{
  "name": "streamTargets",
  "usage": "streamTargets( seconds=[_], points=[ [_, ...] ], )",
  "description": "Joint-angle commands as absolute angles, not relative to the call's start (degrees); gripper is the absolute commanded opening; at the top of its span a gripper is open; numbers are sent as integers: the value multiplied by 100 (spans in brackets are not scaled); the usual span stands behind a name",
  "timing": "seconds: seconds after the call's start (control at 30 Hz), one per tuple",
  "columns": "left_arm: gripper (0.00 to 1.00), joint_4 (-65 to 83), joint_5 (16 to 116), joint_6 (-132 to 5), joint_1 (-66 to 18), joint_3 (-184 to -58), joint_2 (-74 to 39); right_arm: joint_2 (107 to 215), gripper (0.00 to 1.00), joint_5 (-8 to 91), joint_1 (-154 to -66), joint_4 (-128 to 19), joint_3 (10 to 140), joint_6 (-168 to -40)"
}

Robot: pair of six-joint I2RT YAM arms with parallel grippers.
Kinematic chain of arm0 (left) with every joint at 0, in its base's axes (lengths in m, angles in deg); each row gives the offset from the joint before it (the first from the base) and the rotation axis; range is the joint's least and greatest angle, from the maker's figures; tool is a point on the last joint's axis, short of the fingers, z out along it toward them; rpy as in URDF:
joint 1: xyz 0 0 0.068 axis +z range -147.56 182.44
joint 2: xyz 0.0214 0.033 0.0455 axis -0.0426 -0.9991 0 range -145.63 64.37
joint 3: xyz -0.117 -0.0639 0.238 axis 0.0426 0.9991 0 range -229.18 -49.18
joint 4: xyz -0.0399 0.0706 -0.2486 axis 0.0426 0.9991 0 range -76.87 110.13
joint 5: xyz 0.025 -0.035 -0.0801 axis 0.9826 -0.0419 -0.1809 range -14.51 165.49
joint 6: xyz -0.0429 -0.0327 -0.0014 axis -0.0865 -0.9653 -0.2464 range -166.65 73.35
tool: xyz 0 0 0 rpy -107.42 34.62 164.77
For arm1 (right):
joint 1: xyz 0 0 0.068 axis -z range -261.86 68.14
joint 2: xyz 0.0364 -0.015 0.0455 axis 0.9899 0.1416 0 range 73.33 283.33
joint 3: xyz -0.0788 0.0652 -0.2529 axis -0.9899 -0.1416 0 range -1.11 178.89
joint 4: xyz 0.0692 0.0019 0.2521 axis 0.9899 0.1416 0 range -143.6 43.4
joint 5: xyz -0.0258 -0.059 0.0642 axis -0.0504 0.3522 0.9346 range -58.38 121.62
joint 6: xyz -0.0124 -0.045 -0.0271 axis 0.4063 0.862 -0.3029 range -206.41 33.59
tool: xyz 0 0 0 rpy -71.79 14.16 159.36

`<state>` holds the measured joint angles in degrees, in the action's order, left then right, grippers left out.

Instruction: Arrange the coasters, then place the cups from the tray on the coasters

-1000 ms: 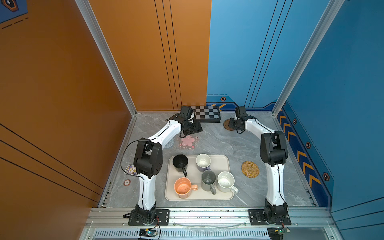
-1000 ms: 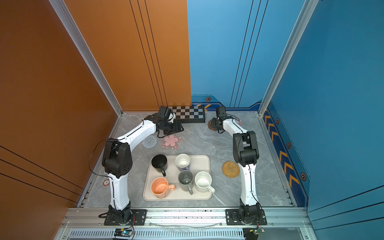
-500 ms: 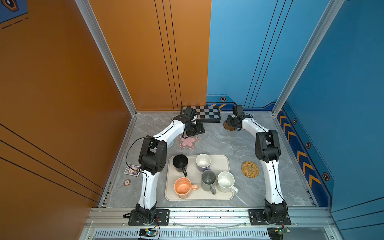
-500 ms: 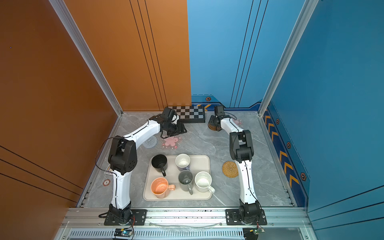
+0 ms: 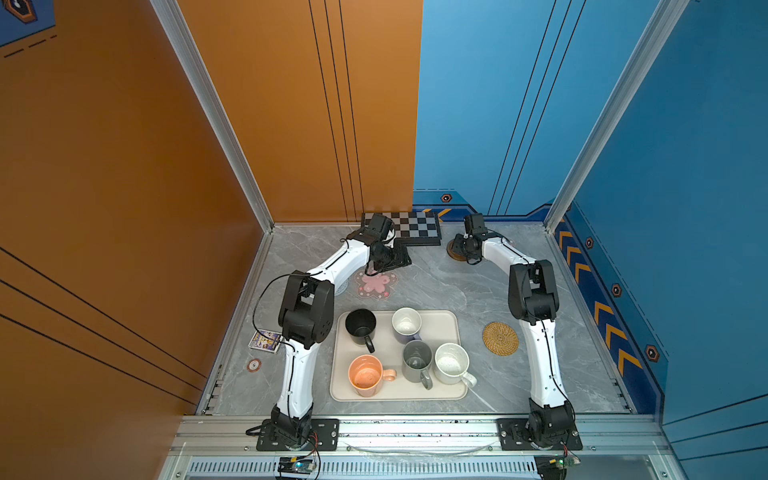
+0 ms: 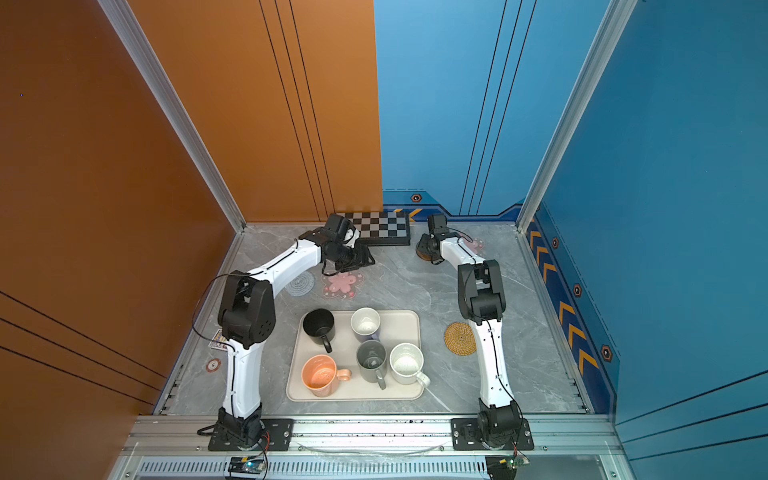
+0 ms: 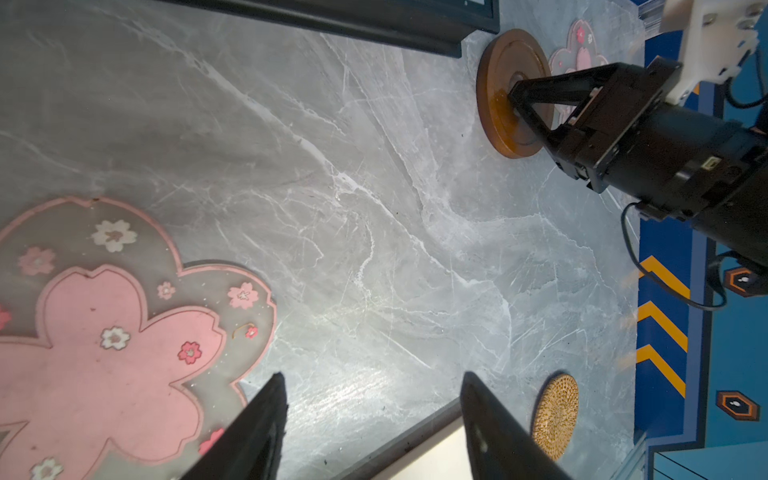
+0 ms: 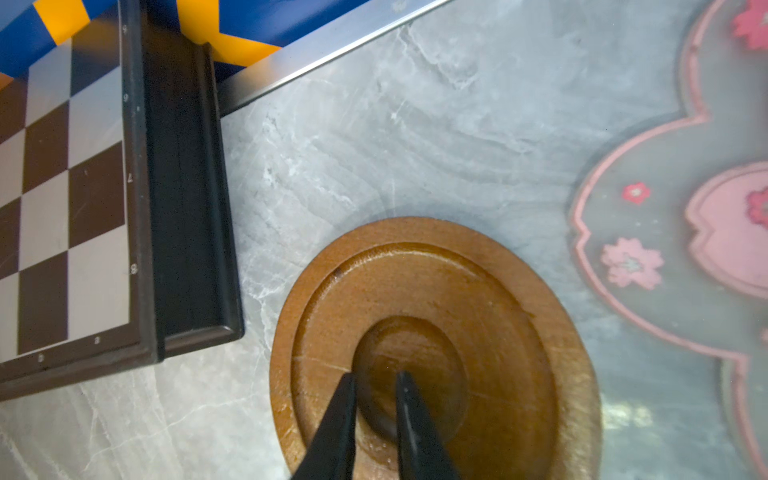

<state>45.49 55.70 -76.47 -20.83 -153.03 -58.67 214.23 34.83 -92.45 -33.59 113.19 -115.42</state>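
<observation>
While the tray (image 5: 442, 326) is still loaded, I am busy with the coasters beyond it. Off the tray's far-left corner lies the pale blue-grey coaster (image 6: 300, 283). Beside it, just beyond the tray's far edge, is the first pink flower coaster (image 5: 376, 284). My left end effector (image 7: 372, 376) hangs just beside that flower, fingers apart, holding nothing. Over the last second it has barely shifted, and the flower has stayed put.

On the tray the black cup (image 5: 360, 324), lavender cup (image 5: 406, 323), orange-peach cup (image 5: 365, 376), grey cup (image 5: 417, 359) and white speckled cup (image 5: 451, 362) stand untouched, none on a coaster yet.

Beyond the tray's far-right corner, my right end effector (image 8: 375, 374) has edged across over the brown wooden coaster (image 8: 478, 291). Its fingers have drawn nearly together with a slim gap left, clamped on nothing, tips apparently resting in the central recess. The coaster itself has not visibly moved. I read this as the start of a press-and-drag toward the tray.

The second pink flower coaster (image 8: 719, 224) lies just past the brown one, farther from the tray. The rattan coaster (image 5: 500, 338) sits off the tray's right edge.
</observation>
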Motion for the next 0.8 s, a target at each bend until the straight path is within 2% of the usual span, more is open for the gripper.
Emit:
streamTargets(
  seconds=[0.0, 0.47, 0.67, 0.77],
  points=[
    [67, 4556, 5439, -7645, -2121, -15403, -5964, 21277, 20, 3609, -9327, -3004, 10989, -11638],
    [67, 4554, 5510, -7752, -2294, -15350, -5850, 20316, 21, 4003, -9817, -3012, 9601, -11767],
    [59, 4556, 5570, -7867, -2459, -15628, -6075, 19654, 21, 4200, -10002, -3013, 9110, -11905],
    [52, 4556, 5561, -7942, -2546, -15871, -6251, 19256, 20, 4292, -10038, -3014, 8710, -11904]
  ],
)
